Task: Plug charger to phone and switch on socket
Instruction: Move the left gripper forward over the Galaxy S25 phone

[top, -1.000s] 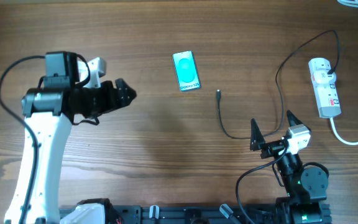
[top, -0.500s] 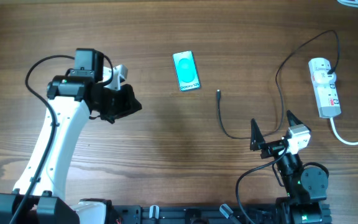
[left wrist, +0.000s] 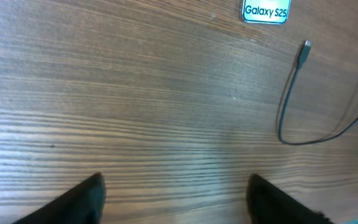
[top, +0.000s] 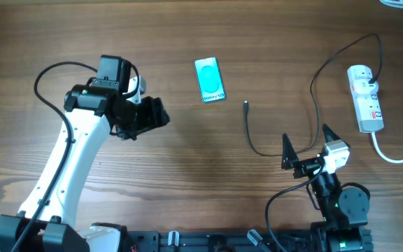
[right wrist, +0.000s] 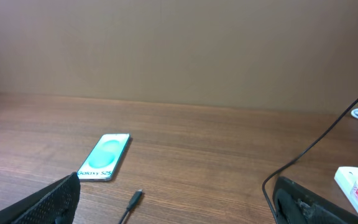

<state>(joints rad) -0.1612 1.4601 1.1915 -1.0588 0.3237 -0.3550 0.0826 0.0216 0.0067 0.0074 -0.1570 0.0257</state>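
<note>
Left claw hovers with fingers apart, empty, the phone ahead and to its right. Right claw is spread wide too, the charger just ahead

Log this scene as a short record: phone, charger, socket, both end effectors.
phone: flat on the table, screen up
charger: plug tip lies on the table, right of the phone and apart from it, not plugged in; the cable curves away to the socket
socket: at the table's right edge, white adapter in it; switch state too small to tell
left end effector: open, empty, left of the phone
right end effector: open, empty, near the cable's loop
</note>
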